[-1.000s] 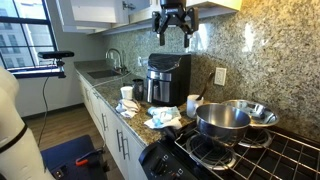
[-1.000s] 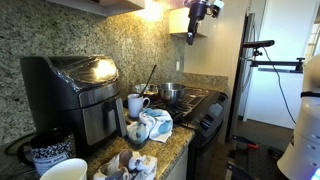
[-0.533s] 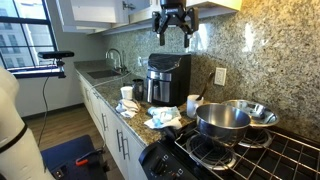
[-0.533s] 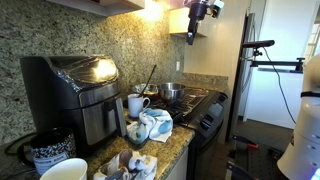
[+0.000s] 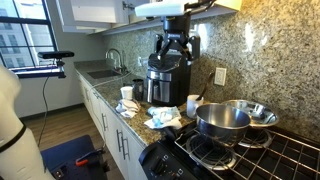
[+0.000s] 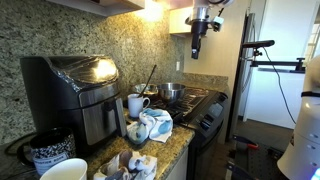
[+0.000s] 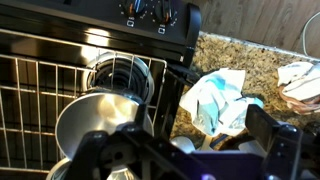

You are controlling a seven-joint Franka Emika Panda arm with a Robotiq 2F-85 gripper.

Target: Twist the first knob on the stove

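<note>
The black electric coil stove (image 5: 272, 152) with a wire rack on top fills the lower right corner in an exterior view, and sits beyond the counter in the other exterior view (image 6: 200, 97). In the wrist view its rack is at the left and its front panel with knobs (image 7: 150, 11) runs along the top edge. My gripper (image 5: 175, 48) hangs high in the air above the counter beside the stove, and it also shows in the other exterior view (image 6: 197, 45). It is open and empty, with its fingers spread in the wrist view (image 7: 190, 150).
Two steel pots (image 5: 222, 120) stand at the back of the stove. A black-and-steel air fryer (image 5: 165, 78), white mugs (image 5: 192, 104) and a crumpled white-blue cloth (image 7: 215, 100) crowd the granite counter. Cabinets hang overhead. A sink (image 5: 100, 72) lies farther along.
My gripper has come down from near the cabinets and sits lower, in front of the air fryer's top. Nothing else has moved.
</note>
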